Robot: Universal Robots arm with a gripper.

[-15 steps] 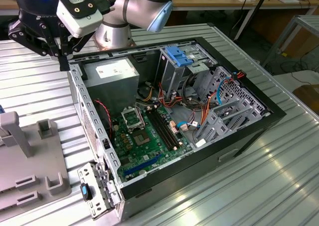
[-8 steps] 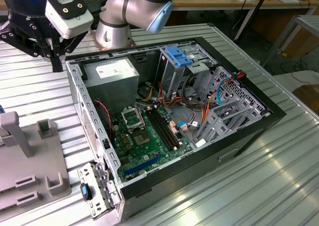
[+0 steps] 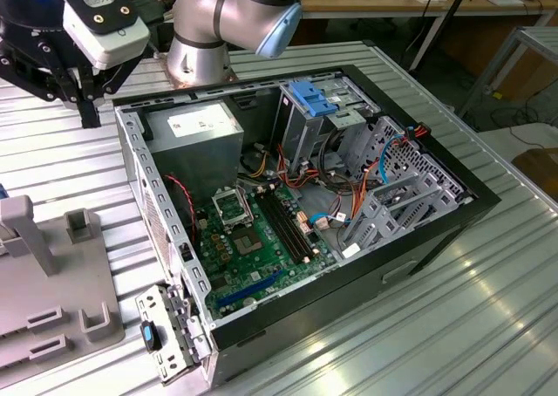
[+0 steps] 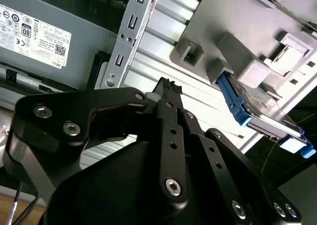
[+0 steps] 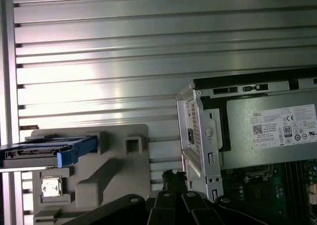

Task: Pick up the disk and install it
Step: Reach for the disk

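The disk, grey metal with bright blue rails, stands on edge in a slot of a grey holder on the ribbed metal table. In the second wrist view the disk sticks out past the grey holder. My black gripper hangs above the table between the holder and the open computer case, apart from both. In both wrist views the gripper looks shut with nothing in it.
The open case holds a power supply, a green motherboard, a pale-blue ribbed bracket and metal drive cages with cables. The arm's base stands behind the case. A hinged metal latch stands open at the case's near corner.
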